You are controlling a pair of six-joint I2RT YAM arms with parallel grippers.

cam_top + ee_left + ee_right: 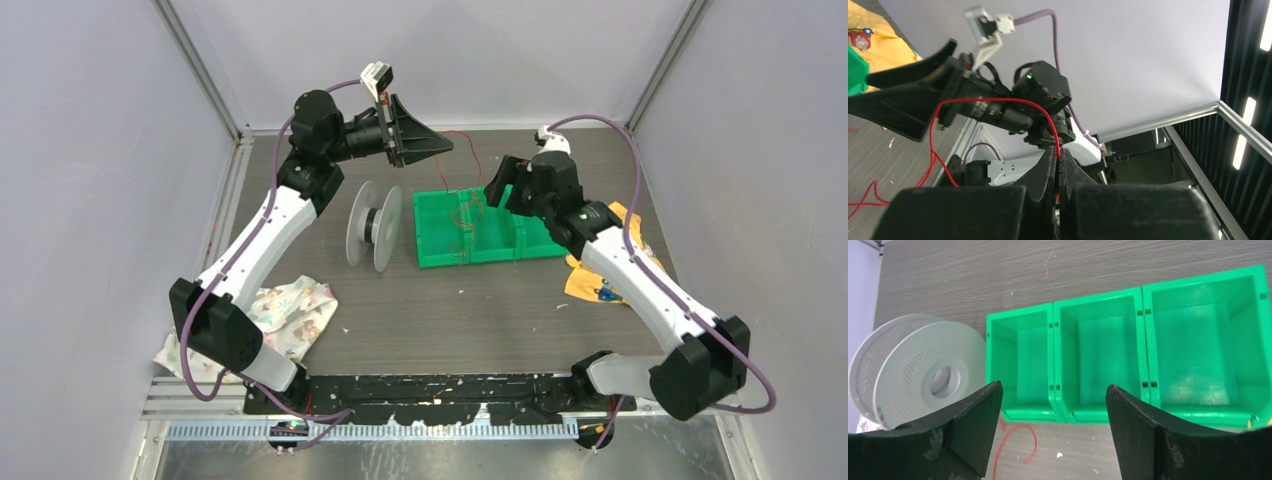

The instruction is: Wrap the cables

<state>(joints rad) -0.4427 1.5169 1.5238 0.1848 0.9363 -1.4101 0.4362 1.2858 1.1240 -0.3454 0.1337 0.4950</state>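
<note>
Down the left edge of the top view a metal rail [225,210] borders the dark wood-grain tabletop [460,320]. A patterned cloth [295,312] lies at the lower-left corner beside the left arm's base. A grey spool [375,228] stands on edge left of centre, apart from the row of green bins [500,240]. The left end effector [447,147], raised at upper centre, is pinched tight on the cables [466,214]. A thin red strand leaves its closed fingers [1045,165], arcs right and drops toward the bins. It does not rest inside them. In the right wrist view a red loop hangs in the air, seen just beside the leftmost bin's lip. A broad bare stretch of tabletop lies between the bins and the arm bases at the bottom. The right end effector [497,190] hangs over the bins with its jaws spread wide and nothing between them. At right a yellow sheet [590,285] lies partly under the right arm, and its coloured print is too small to read.
</note>
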